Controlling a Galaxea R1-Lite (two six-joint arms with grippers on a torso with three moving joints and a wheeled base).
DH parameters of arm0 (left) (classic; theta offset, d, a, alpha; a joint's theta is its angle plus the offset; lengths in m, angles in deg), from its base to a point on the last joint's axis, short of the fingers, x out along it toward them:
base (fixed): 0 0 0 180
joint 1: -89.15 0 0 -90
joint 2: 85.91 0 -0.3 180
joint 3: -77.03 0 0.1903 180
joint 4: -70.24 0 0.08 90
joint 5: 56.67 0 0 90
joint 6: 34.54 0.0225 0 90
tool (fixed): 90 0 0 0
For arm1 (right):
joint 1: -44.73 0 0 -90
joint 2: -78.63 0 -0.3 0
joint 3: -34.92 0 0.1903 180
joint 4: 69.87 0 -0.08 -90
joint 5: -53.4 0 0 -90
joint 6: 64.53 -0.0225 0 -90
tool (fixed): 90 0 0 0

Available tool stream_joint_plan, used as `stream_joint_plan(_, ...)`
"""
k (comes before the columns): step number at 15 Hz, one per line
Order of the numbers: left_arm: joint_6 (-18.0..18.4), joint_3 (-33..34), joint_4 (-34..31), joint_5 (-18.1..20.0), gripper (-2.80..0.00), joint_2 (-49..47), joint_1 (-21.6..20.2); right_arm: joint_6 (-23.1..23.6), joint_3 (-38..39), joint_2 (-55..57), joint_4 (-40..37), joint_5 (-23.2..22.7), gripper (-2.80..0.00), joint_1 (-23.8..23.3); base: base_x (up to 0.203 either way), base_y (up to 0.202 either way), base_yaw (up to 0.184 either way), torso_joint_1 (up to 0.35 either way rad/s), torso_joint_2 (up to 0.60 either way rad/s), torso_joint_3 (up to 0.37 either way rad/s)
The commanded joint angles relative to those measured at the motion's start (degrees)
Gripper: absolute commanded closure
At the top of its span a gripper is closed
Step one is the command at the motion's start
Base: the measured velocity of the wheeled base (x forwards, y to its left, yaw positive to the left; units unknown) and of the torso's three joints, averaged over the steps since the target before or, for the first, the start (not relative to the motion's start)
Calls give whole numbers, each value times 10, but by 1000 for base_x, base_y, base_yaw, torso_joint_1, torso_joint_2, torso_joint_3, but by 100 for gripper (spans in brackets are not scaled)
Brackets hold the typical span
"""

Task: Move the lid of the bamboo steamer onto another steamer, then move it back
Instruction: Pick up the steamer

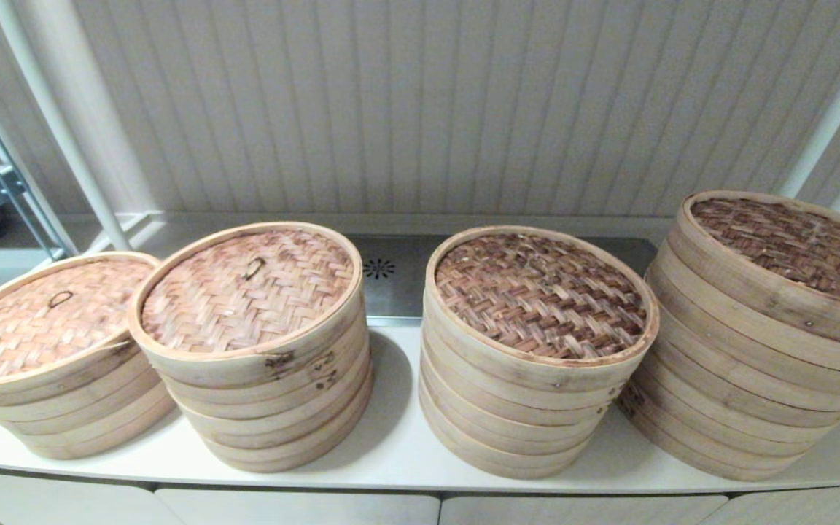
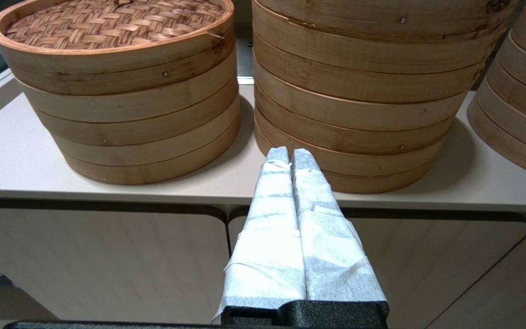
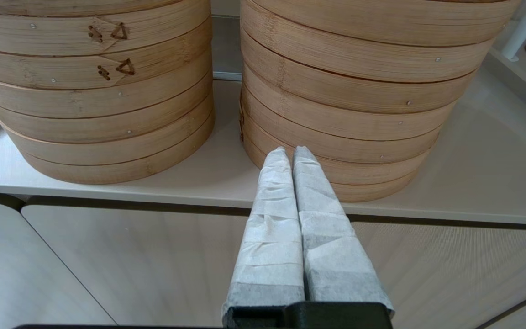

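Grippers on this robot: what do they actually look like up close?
The left gripper and the right gripper look alike: two long fingers tapering to the tips, wrapped in wrinkled white cloth-like tape, growing from a black base. No cables or markings show.

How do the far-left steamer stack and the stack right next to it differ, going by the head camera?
The far-left stack is shorter; the second stack rises higher. Both lids sit level on their stacks. The far-left lid's handle loop lies flat, the second's stands up slightly. Both are pale woven bamboo on the white counter, a narrow gap between them.
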Motion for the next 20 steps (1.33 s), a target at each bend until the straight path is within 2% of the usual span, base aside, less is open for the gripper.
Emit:
stream_joint_plan(1, 0, 9, 0, 0, 0, 0, 0, 0, 0, -2, 0, 0, 0, 1, 0, 0, 0, 0, 0, 0)
stream_joint_plan(7, 10, 3, -7, -2, 0, -1, 0, -4, -1, -2, 0, 0, 0, 1, 0, 0, 0, 0, 0, 0)
stream_joint_plan(8, 7, -16, -10, -2, 0, -5, 0, -4, -1, -2, 0, 0, 0, 1, 0, 0, 0, 0, 0, 0)
stream_joint_plan(10, -6, -107, -40, 0, 0, -38, 0, -5, -1, -2, 0, 0, 0, 0, 0, 0, 0, 0, 0, 0)
stream_joint_plan(12, -21, -204, -74, 5, 0, -115, 0, -5, -1, -2, 0, 0, 0, 0, 0, 0, 0, 0, 0, 0)
stream_joint_plan(17, -50, -393, -96, 63, 0, -371, 0, -6, -1, -2, 0, 0, 0, 0, 0, 0, 0, 0, 0, 0)
stream_joint_plan(20, -60, -475, -106, 91, 0, -489, 1, -6, -1, -2, 0, 0, 0, 0, 0, 0, 0, 0, 0, 0)
